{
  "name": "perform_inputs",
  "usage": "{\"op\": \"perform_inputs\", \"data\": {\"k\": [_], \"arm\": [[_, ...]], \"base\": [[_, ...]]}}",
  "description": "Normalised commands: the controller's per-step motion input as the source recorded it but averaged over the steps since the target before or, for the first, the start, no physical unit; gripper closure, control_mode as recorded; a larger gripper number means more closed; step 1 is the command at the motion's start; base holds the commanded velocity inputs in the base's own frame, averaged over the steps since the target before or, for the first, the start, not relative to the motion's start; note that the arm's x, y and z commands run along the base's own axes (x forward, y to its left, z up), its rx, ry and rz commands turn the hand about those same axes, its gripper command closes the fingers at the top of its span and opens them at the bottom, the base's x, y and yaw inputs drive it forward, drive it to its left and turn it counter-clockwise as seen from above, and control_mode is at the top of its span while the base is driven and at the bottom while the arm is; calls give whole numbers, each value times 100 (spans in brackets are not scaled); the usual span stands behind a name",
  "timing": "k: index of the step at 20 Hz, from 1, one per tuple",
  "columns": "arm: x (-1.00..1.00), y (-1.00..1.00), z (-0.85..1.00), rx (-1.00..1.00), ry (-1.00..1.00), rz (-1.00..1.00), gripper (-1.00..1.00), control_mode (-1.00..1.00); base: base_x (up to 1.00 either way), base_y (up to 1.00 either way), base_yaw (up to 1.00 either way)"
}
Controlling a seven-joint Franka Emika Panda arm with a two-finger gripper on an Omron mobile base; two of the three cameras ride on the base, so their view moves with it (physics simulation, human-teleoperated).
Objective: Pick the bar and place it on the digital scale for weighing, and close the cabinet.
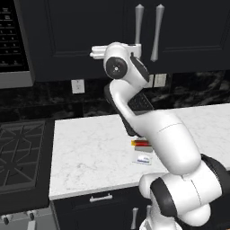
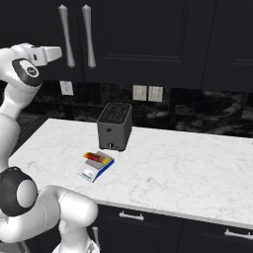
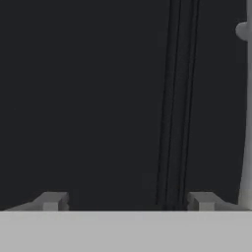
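Observation:
The bar [image 1: 140, 143] [image 2: 97, 158], red with yellow-orange ends, lies across the grey plate of the small white digital scale [image 1: 143, 158] [image 2: 92, 171] on the marble counter. Both doors of the black cabinet [image 1: 90, 31] [image 2: 143, 39] [image 3: 88, 98] sit flush. My gripper [image 1: 137, 48] [image 2: 55, 52] [image 3: 127, 202] is raised close in front of the left door, just beside its silver bar handle [image 1: 138, 24] [image 2: 66, 37] [image 3: 244, 108]. The jaws stand open with nothing between the fingertips [image 3: 51, 201].
A black toaster [image 2: 114, 126] stands behind the scale against the dark backsplash. A gas stove [image 1: 20, 152] sits left of the counter [image 1: 90, 148], under a microwave [image 1: 11, 40]. Wall outlets [image 1: 77, 86] [image 2: 147, 93] hang below the cabinet. Black drawers [image 2: 148, 222] run under the counter.

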Motion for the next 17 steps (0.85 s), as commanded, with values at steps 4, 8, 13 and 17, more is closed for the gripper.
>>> {"op": "perform_inputs", "data": {"k": [4,8,13,17], "arm": [[93,1,-16,0,4,0,-100,-100],[100,2,-52,0,0,2,-100,-100],[90,-1,-40,0,3,4,-100,-100],[69,-12,-28,0,16,7,-100,-100]], "base": [[0,0,0],[0,0,0],[0,0,0],[0,0,0]]}}
